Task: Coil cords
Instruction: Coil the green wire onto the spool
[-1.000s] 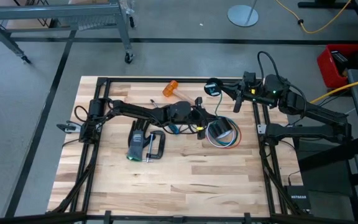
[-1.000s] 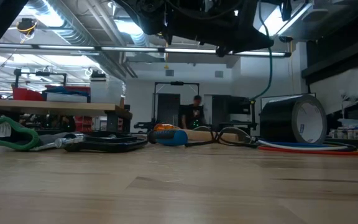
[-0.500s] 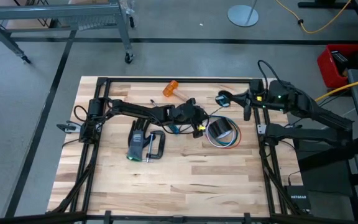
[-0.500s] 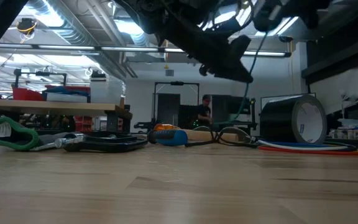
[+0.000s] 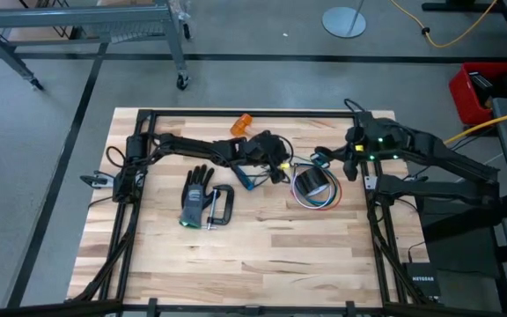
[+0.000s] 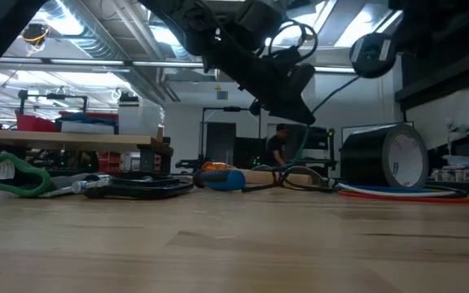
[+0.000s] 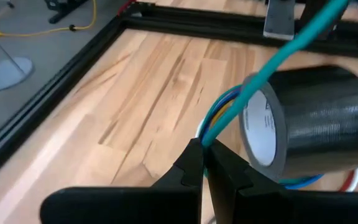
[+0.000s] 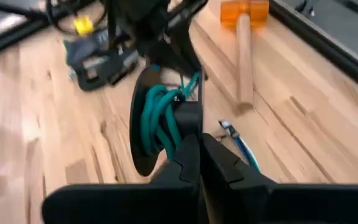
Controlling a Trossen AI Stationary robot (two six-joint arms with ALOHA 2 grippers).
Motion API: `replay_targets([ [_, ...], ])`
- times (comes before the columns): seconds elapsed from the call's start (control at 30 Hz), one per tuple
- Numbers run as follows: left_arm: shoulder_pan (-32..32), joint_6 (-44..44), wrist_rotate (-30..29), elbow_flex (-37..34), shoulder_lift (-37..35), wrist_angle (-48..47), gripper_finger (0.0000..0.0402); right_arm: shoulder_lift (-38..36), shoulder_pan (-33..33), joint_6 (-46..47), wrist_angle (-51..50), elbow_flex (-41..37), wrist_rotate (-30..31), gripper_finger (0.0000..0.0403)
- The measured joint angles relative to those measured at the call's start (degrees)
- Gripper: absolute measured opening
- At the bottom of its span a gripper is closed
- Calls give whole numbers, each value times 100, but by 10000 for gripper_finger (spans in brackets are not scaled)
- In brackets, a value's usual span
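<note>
The teal-green cord is partly wound onto a black spool, which my right gripper (image 5: 326, 157) holds in the air over the table's far right. In the low view the coil (image 6: 373, 54) hangs high. A free stretch of the cord (image 7: 272, 62) runs from it to my left gripper (image 5: 280, 164), which is shut on it above the black tape roll (image 5: 313, 182). The red, white and blue wires (image 5: 324, 201) lie around the roll's foot. Thin dark cord loops (image 6: 300, 181) lie on the table by the hammer. My left gripper pinches the teal cord's free stretch (image 7: 207, 138) between its two fingertips, which lie across the cord. The cord is lifted clear and runs straight from the fingers toward the coil. My right gripper is shut on the rim of the black spool. The spool stands on edge between the fingers, clear of the table.
An orange-headed hammer (image 5: 243, 125) lies at the far edge and a blue-handled screwdriver (image 5: 246, 180) near the left gripper. A black glove (image 5: 195, 195) and a clamp (image 5: 219, 208) lie left of centre. The near half of the table is bare wood (image 5: 262, 255).
My right gripper has carried the teal coil from the table's far edge toward the near edge and down, closer to the tape roll. My left gripper, still shut on the cord, has come lower and shifted a little toward the far edge.
</note>
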Motion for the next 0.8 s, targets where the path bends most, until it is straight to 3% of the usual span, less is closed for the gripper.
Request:
replay_targets([
  [0.47,260,-471,780,382,14,3,0,1351,2,-431,161,4,188,1],
  [0.6,262,-472,1090,533,14,-5,0,1696,7,-439,184,4,547,1],
  [0.8,261,-459,1155,930,6,-1100,0,2049,7,-309,315,4,793,1],
])
